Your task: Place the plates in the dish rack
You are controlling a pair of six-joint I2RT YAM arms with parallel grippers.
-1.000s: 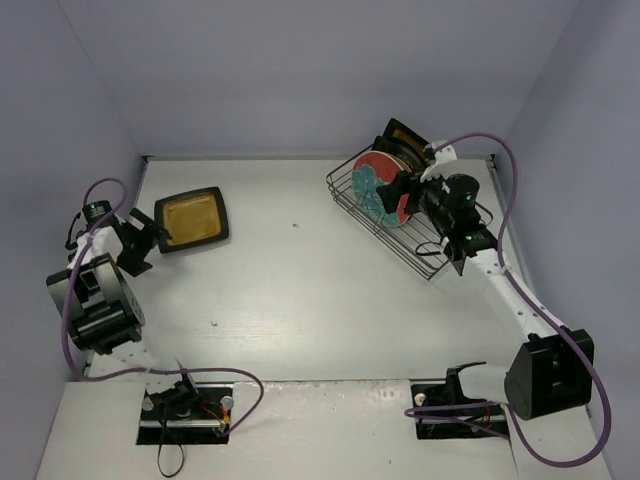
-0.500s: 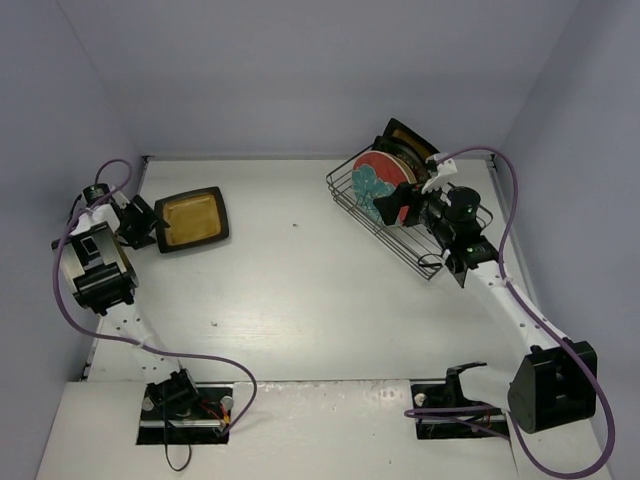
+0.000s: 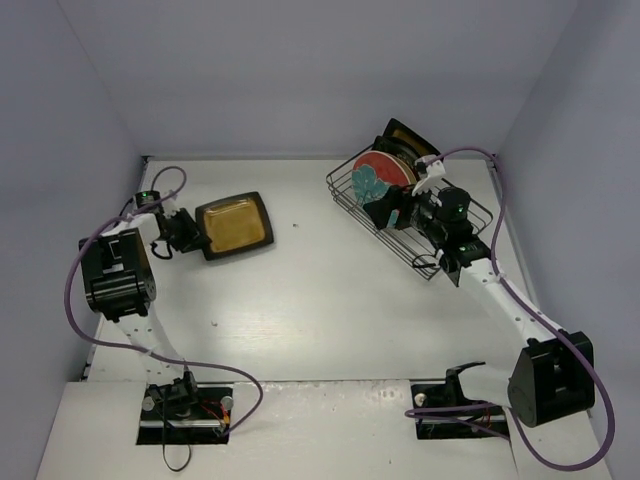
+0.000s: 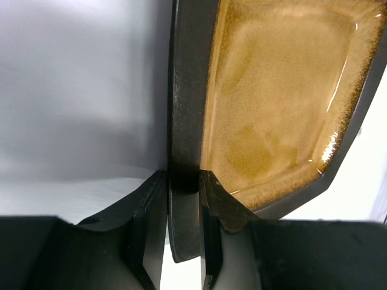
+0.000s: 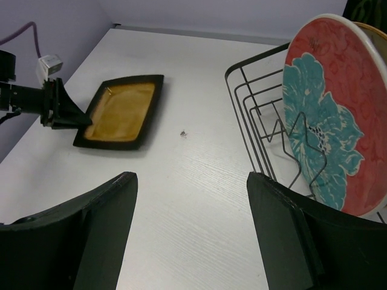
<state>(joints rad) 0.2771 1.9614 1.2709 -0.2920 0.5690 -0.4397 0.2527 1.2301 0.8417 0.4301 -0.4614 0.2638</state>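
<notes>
Claws: left claw pinches amber plate rim, right claw spread near dish rack.

from the left wrist, the amber plate runs out of frame at 12 and 3 o'clock. the stretch of its dark rim pinched in the left gripper is visible between the fingers.

from the right wrist, the flowered plate and the dish rack are both clipped at 3 o'clock. behind them only a sliver of another plate peeks out at 1 o'clock, too little to name. the fingers of the right gripper are cut off at 6 o'clock.

from above, the back plates are mostly screened by the flowered one. a dark speck on the table is too small to tell.
</notes>
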